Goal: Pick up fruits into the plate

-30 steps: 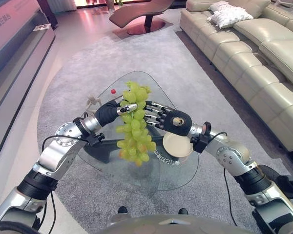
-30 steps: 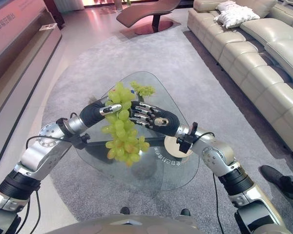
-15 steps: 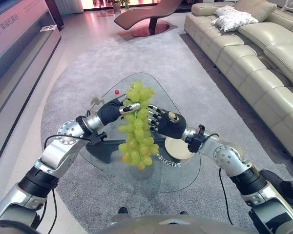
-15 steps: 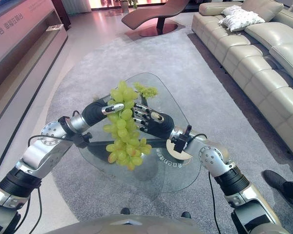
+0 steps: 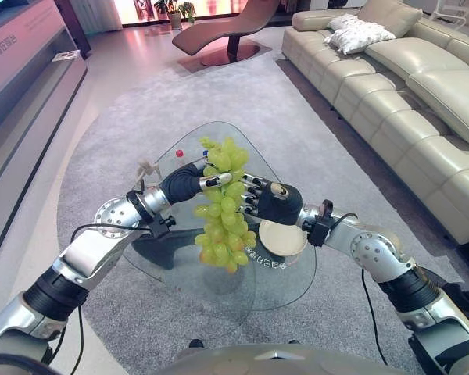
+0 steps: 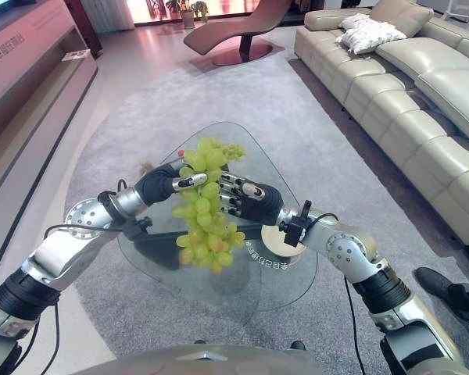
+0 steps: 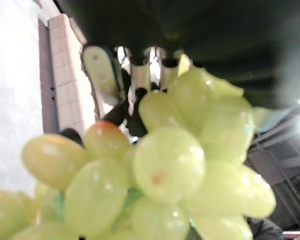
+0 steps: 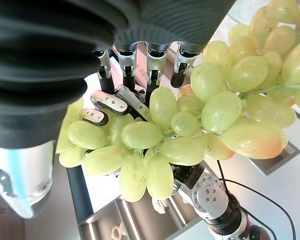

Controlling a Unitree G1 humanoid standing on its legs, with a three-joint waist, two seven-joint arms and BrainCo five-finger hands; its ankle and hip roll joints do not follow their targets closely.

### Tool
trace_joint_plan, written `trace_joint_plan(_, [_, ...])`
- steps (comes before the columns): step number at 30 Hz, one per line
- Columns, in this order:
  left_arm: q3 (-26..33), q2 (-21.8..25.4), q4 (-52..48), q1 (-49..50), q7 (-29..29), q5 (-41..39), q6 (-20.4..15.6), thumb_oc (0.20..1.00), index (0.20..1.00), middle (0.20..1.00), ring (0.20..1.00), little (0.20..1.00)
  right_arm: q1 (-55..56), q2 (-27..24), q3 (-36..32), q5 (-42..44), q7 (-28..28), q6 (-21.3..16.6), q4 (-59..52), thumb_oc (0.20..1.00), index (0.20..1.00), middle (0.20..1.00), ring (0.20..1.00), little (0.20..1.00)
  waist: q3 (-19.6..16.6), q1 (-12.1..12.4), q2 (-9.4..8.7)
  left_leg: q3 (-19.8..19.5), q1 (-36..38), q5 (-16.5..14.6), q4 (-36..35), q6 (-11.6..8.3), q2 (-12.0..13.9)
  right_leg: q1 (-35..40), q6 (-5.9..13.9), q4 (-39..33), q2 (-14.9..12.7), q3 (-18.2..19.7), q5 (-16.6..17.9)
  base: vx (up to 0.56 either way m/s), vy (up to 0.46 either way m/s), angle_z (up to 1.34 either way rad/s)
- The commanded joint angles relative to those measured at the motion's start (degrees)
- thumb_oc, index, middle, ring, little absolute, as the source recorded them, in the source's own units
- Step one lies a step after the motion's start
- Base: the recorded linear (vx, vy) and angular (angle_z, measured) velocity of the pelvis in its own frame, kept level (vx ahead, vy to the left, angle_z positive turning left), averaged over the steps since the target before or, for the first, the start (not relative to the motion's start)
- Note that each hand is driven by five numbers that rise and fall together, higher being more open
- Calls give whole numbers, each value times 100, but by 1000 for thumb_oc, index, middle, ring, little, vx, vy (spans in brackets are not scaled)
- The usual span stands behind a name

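Left hand (image 5: 186, 180) is up over the glass table (image 5: 281, 285), fingers curled round the top of the grape bunch (image 5: 223, 215), holding it in the air. The bunch is large and hangs long and tapering below the grip. Grapes are oval and pale yellow-green, a few blushed orange-pink near the lower end. Thin green stems show between them in the right wrist view. It is clear of the table top, hanging left of the plate (image 5: 282, 239) and above it, not in it.

A small red ball (image 5: 180, 153) lies on the glass at the far left edge. A small green ornamental tree shows just behind the top of the held bunch.

Right hand (image 5: 272, 202) sits right against the bunch's right side at mid height. Its fingers are fairly straight and spread, tips touching the grapes, not wrapped round them. The round cream plate is on the table directly below that wrist.

Grey carpet (image 5: 125, 101) lies under the table, and a cream sofa (image 5: 422, 86) stands at far right.
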Motion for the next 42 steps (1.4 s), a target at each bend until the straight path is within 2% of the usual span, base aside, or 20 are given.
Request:
trace_joint_plan(1, [289, -204, -65, -1361, 573, -95, -637, 200, 200, 200, 200, 200, -109, 176, 606, -5, 324, 227, -853, 1000, 1000, 1000, 1000, 1000, -52, -94, -224, -53, -110, -738, 282, 211, -244, 73, 28, 442, -6, 27, -606, 0, 0, 0])
trace_joint_plan(2, [309, -226, -47, -1345, 511, -184, -694, 200, 200, 200, 200, 200, -127, 136, 534, -241, 339, -226, -876, 1000, 1000, 1000, 1000, 1000, -46, -107, -224, -56, -110, -742, 290, 208, -238, 74, 26, 443, -1, 48, -609, 0, 0, 0])
trace_joint_plan(4, [386, -261, -39, -1255, 402, -335, -780, 200, 200, 200, 200, 200, -176, 54, 275, -252, 32, -1038, -971, 1000, 1000, 1000, 1000, 1000, -43, -138, -221, -88, -108, -752, 295, 201, -229, 67, 21, 448, 12, 102, -612, 0, 0, 0])
trace_joint_plan(6, [488, -325, -7, -1148, 237, -461, -811, 200, 200, 200, 200, 200, -264, 63, -72, -56, -225, -1315, -925, 1000, 1000, 1000, 1000, 1000, -43, -156, -217, -94, -101, -760, 307, 198, -223, 76, 14, 450, 20, 127, -616, 0, 0, 0])
trace_joint_plan(7, [589, -417, 14, -1078, 87, -546, -784, 200, 200, 200, 200, 200, -335, 206, -409, -73, -397, -1654, -761, 1000, 1000, 1000, 1000, 1000, -53, -166, -212, -94, -102, -777, 310, 199, -222, 75, 14, 454, 24, 129, -624, 0, 0, 0])
trace_joint_plan(9, [641, -472, 21, -1041, 3, -592, -762, 200, 200, 200, 200, 200, -385, 276, -589, -86, -479, -1794, -684, 1000, 1000, 1000, 1000, 1000, -59, -166, -208, -92, -104, -785, 314, 201, -220, 77, 14, 456, 26, 126, -630, -15, 10, 0])
trace_joint_plan(10, [764, -640, 40, -1014, -222, -706, -641, 200, 200, 200, 200, 200, -557, 577, -1028, -94, -708, -2200, -412, 1000, 1000, 1000, 1000, 1000, -73, -146, -193, -114, -181, -770, 351, 215, -233, 17, 0, 477, 30, 107, -603, -38, 21, 1])
trace_joint_plan(11, [792, -704, 62, -1028, -276, -712, -593, 200, 200, 200, 200, 200, -643, 701, -1177, -186, -811, -2388, -285, 1000, 1000, 1000, 1000, 1000, -77, -133, -184, -126, -188, -784, 355, 224, -240, 14, -5, 480, 32, 91, -612, -45, 20, -1])
trace_joint_plan(16, [815, -763, 190, -1157, -408, -802, -470, 200, 200, 200, 200, 200, -906, 841, -1629, -261, -1302, -3028, 164, 1000, 1000, 1000, 1000, 1000, -87, -97, -167, -135, -185, -820, 360, 239, -252, 39, -20, 458, 24, 33, -622, 0, 0, 0])
trace_joint_plan(17, [850, -766, 184, -1147, -460, -818, -429, 200, 200, 200, 200, 200, -948, 828, -1780, -223, -1461, -3304, 345, 1000, 1000, 1000, 1000, 1000, -94, -83, -165, -107, -177, -824, 358, 233, -237, 57, -13, 438, 7, -14, -613, 0, 0, 0])
trace_joint_plan(19, [870, -773, 201, -1147, -528, -834, -435, 200, 200, 200, 200, 200, -942, 836, -1941, -252, -1644, -3430, 514, 1000, 1000, 1000, 1000, 1000, -103, -68, -160, -95, -165, -826, 344, 229, -233, 78, -7, 408, -2, -55, -598, 0, 0, 0])
trace_joint_plan(25, [816, -788, 135, -1242, -542, -871, -394, 200, 200, 200, 200, 200, -827, 838, -1918, -98, -1910, -3012, 945, 1000, 1000, 1000, 1000, 1000, -108, -69, -146, -86, -160, -792, 308, 231, -233, 72, -11, 381, -9, -64, -565, 0, 0, 0])
trace_joint_plan(29, [734, -805, 99, -1295, -550, -805, -435, 200, 200, 200, 200, 200, -627, 894, -1733, -58, -1802, -2750, 1103, 1000, 1000, 1000, 1000, 1000, -89, -91, -152, -85, -167, -778, 306, 236, -233, 54, -18, 393, -6, -40, -561, 0, 0, 0])
trace_joint_plan(34, [595, -785, 72, -1452, -485, -765, -544, 200, 200, 200, 200, 200, -423, 946, -1421, -118, -1778, -2063, 1417, 1000, 1000, 1000, 1000, 1000, -67, -119, -158, -84, -171, -761, 298, 240, -236, 38, -30, 410, 10, -5, -568, 0, 0, 0])
trace_joint_plan(35, [561, -757, 50, -1500, -425, -750, -592, 200, 200, 200, 200, 200, -359, 904, -1331, -117, -1790, -1692, 1564, 1000, 1000, 1000, 1000, 1000, -66, -125, -163, -79, -170, -753, 289, 238, -235, 37, -32, 408, 12, -5, -568, 0, 0, 0])
trace_joint_plan(37, [520, -731, 4, -1525, -354, -740, -604, 200, 200, 200, 200, 200, -264, 890, -1219, -157, -1700, -1516, 1699, 1000, 1000, 1000, 1000, 1000, -69, -122, -167, -79, -121, -787, 254, 230, -230, 86, -22, 387, 16, -17, -610, 0, 0, 0])
trace_joint_plan(38, [529, -697, -39, -1534, -318, -732, -614, 200, 200, 200, 200, 200, -188, 810, -1140, -231, -1571, -1215, 1858, 1000, 1000, 1000, 1000, 1000, -57, -116, -177, -83, -102, -780, 241, 226, -228, 101, -25, 387, 17, -27, -613, 0, 0, 0])
trace_joint_plan(42, [512, -556, -119, -1575, -248, -769, -623, 200, 200, 200, 200, 200, -44, 641, -943, -271, -1222, -836, 2018, 1000, 1000, 1000, 1000, 1000, -40, -97, -215, -92, -101, -765, 226, 218, -221, 106, -30, 389, 20, -48, -617, 0, 0, 0])
